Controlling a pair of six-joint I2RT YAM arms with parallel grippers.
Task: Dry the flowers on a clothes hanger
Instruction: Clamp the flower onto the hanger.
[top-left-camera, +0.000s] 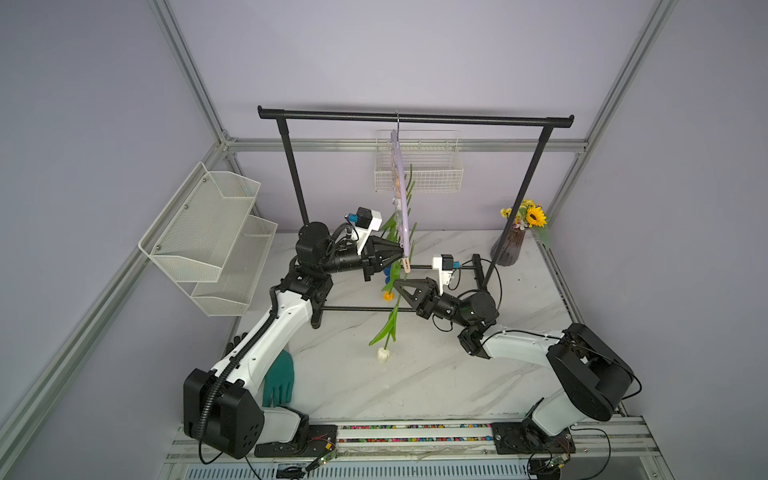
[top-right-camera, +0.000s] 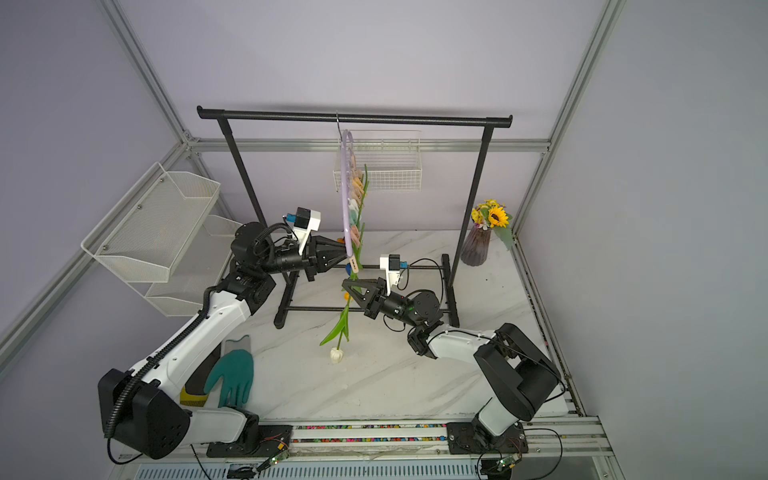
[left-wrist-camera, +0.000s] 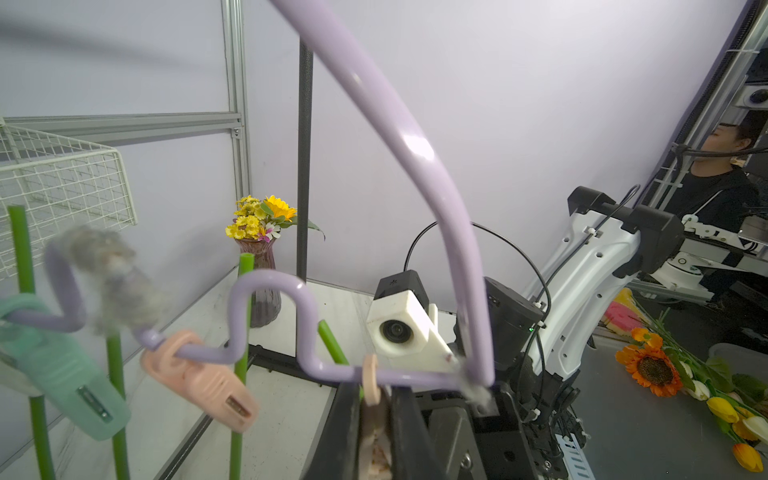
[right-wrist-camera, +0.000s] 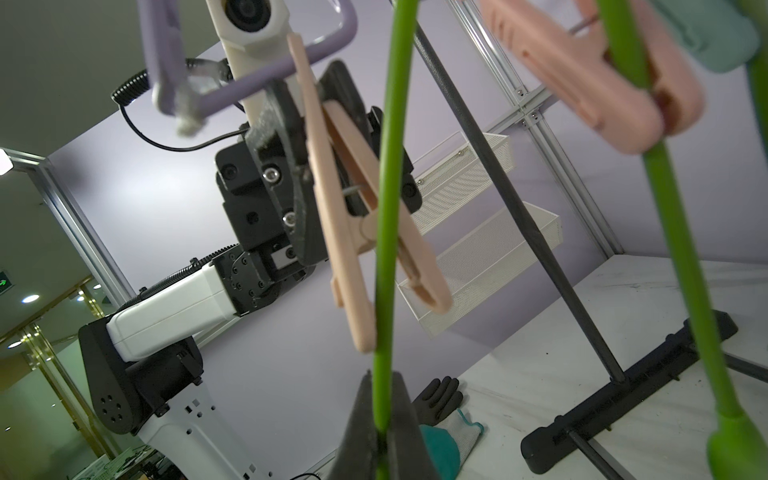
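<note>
Flowers (top-left-camera: 410, 185) clipped stem-up hang along the lilac clothes hanger (top-left-camera: 401, 199), which hooks over the black rack (top-left-camera: 415, 117). At its near end the left hand (top-left-camera: 400, 252) squeezes a peach clothespin (top-left-camera: 406, 265), whose dark print is too small to read. Just below, the right hand (top-left-camera: 396, 286) is clamped on a white tulip (top-left-camera: 382, 354)'s stem, head down near the bench (top-left-camera: 436, 374).

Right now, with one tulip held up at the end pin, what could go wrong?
The left gripper squeezes the peach clothespin, but whether the tulip stem in the right gripper sits between the pin's tips is unclear; a release may miss it.
The hanger hangs only by its hook on the rack; a push may swing it.
</note>
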